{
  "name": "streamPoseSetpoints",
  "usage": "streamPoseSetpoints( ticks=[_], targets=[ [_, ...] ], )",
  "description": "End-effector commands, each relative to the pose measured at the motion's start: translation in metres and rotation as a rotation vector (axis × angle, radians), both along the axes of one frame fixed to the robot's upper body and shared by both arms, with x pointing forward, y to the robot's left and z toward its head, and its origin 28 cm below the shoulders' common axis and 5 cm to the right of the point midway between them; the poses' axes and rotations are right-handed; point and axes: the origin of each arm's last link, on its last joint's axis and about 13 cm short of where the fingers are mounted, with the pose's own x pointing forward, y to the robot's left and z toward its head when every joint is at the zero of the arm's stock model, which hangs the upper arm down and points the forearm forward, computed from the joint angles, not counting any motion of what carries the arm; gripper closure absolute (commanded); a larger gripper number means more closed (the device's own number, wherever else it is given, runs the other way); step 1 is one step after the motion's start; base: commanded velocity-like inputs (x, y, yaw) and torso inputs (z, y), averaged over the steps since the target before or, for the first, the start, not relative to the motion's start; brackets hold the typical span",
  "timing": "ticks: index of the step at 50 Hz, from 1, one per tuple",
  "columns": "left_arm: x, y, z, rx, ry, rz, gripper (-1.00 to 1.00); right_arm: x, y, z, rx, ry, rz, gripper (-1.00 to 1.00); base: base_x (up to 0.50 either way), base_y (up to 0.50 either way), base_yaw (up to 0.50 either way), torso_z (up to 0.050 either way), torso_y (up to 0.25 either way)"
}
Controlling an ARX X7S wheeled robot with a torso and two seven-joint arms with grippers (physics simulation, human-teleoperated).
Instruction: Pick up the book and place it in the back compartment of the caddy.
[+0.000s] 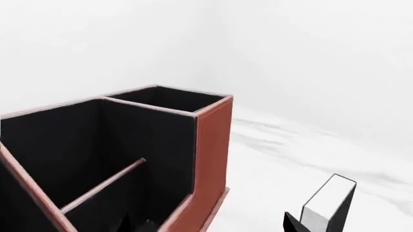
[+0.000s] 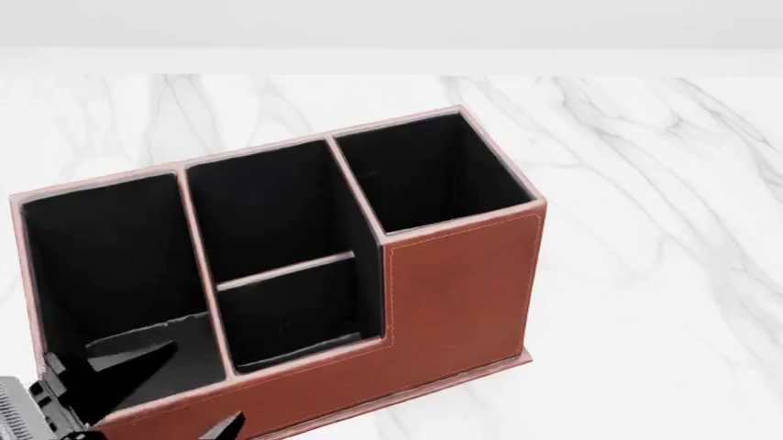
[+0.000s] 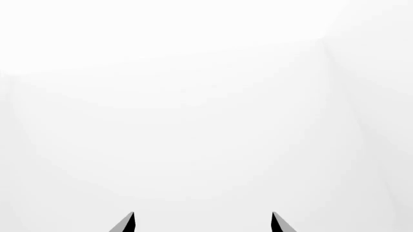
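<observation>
The red-brown caddy [image 2: 465, 275] with black lining stands on the white marble table. Its end wall shows in the left wrist view [image 1: 213, 145]. The book [image 1: 329, 203], black covers and white page edges, stands upright on the table beside the caddy, only in the left wrist view. My left gripper [image 2: 171, 396] is open at the caddy's low front left corner. One finger is over a cell and the other outside the wall. In its wrist view [image 1: 210, 227] the outer fingertip [image 1: 293, 223] is close beside the book. My right gripper [image 3: 202, 220] is open and empty, facing blank white.
The marble table [image 2: 661, 229] stretches to the right of and behind the caddy. A white wall runs along the table's back edge [image 2: 391, 60].
</observation>
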Motion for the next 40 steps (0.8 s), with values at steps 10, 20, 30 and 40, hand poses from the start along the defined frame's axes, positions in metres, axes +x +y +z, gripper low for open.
streamPoseSetpoints(
  ticks=[10,20,30,40],
  targets=[
    [0.001,-0.005,-0.018,0.027,0.118,-0.25,-1.0,0.001,0.001,-0.001,-0.002,0.002,0.004,-1.0,0.0,0.0,0.0,0.0,0.0],
    [0.006,-0.01,-0.024,0.048,0.144,-0.287,-1.0,0.001,0.001,-0.001,-0.003,0.002,0.006,-1.0,0.0,0.0,0.0,0.0,0.0],
    [0.012,-0.021,-0.027,0.064,0.145,-0.3,-1.0,0.0,0.001,-0.001,-0.003,0.001,0.007,-1.0,0.0,0.0,0.0,0.0,0.0],
    [0.022,-0.033,-0.035,0.079,0.165,-0.333,-1.0,0.001,0.001,-0.002,-0.004,0.004,0.01,-1.0,0.0,0.0,0.0,0.0,0.0]
  ],
)
